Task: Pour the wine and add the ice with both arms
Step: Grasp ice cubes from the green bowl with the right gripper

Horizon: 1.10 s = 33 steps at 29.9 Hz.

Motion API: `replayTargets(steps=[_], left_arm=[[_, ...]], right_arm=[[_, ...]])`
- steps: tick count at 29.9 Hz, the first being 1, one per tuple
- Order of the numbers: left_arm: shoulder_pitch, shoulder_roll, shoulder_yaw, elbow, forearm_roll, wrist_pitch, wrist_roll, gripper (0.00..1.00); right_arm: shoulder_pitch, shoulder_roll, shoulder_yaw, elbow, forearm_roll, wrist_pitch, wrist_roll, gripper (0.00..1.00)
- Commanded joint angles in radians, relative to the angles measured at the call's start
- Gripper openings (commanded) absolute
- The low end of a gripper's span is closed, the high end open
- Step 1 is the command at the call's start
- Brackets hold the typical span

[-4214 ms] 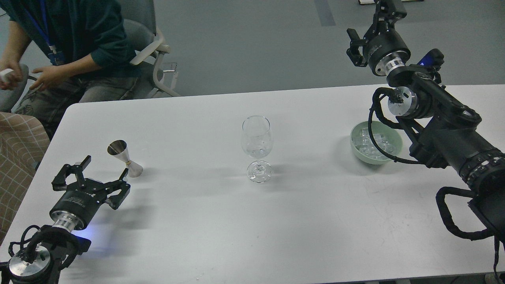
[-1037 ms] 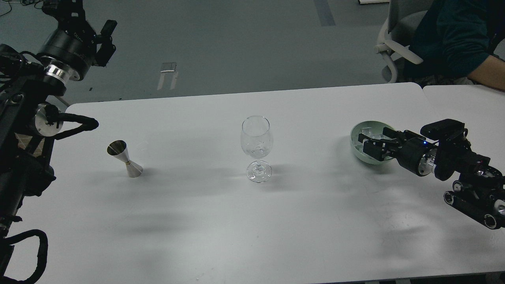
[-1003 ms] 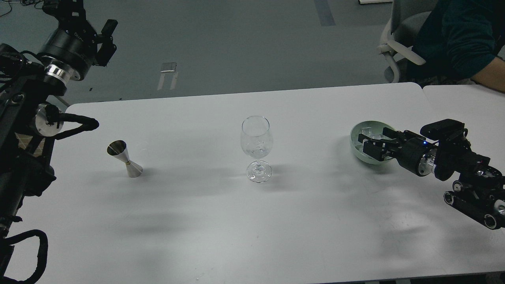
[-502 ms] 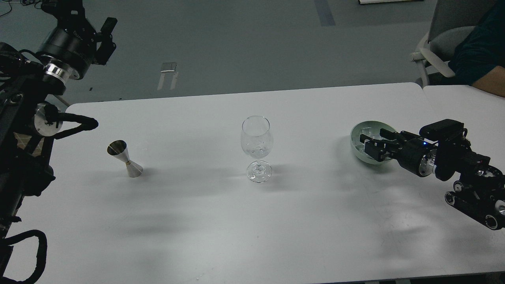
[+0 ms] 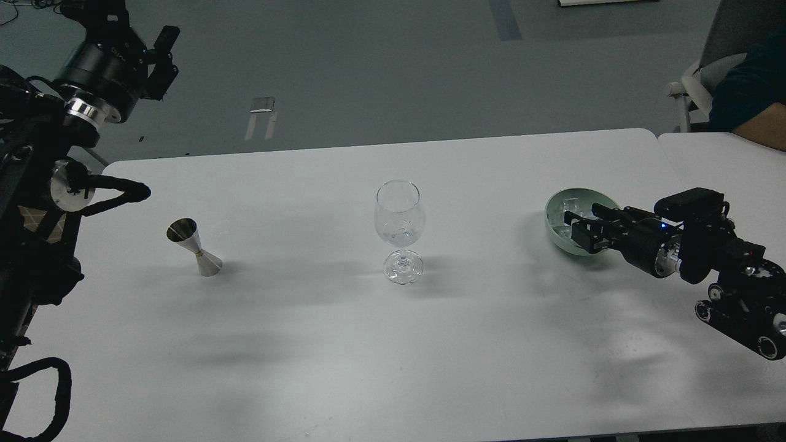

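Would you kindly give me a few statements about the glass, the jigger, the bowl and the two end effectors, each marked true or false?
1. The wine glass stands upright near the middle of the table. True.
2. The steel jigger lies on its side. False: it stands upright.
3. The right end effector is at the green bowl of ice. True.
4. The left end effector grips the jigger. False: it is raised high, far from the jigger.
5. The wine glass is full of red wine. False: no red wine shows in it.
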<state>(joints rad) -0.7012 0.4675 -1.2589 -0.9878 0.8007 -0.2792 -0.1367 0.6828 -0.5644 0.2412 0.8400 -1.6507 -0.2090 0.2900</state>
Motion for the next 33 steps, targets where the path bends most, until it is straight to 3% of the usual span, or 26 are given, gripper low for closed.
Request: replayTargets(steps=[1, 6, 10, 19, 23, 33], left_arm=[[0.000, 0.000, 0.000, 0.000, 0.000, 0.000, 0.000, 0.98], [0.000, 0.000, 0.000, 0.000, 0.000, 0.000, 0.000, 0.98], [0.000, 0.002, 0.000, 0.000, 0.002, 0.000, 0.000, 0.98], [0.000, 0.002, 0.000, 0.000, 0.000, 0.001, 0.000, 0.98], [0.000, 0.005, -0.002, 0.000, 0.002, 0.000, 0.000, 0.98], [-0.001, 0.008, -0.005, -0.009, 0.000, 0.003, 0.002, 0.98]], right_arm=[[0.000, 0.000, 0.000, 0.001, 0.000, 0.011, 0.000, 0.56], [0.001, -0.002, 0.000, 0.001, 0.000, 0.011, 0.000, 0.55], [0.001, -0.002, 0.000, 0.001, 0.000, 0.011, 0.000, 0.49], [0.001, -0.014, 0.000, 0.007, 0.002, 0.019, -0.003, 0.20], [0.003, -0.025, 0.001, 0.011, 0.003, 0.020, -0.003, 0.00], [0.044, -0.144, 0.024, 0.116, 0.019, 0.019, -0.009, 0.00]])
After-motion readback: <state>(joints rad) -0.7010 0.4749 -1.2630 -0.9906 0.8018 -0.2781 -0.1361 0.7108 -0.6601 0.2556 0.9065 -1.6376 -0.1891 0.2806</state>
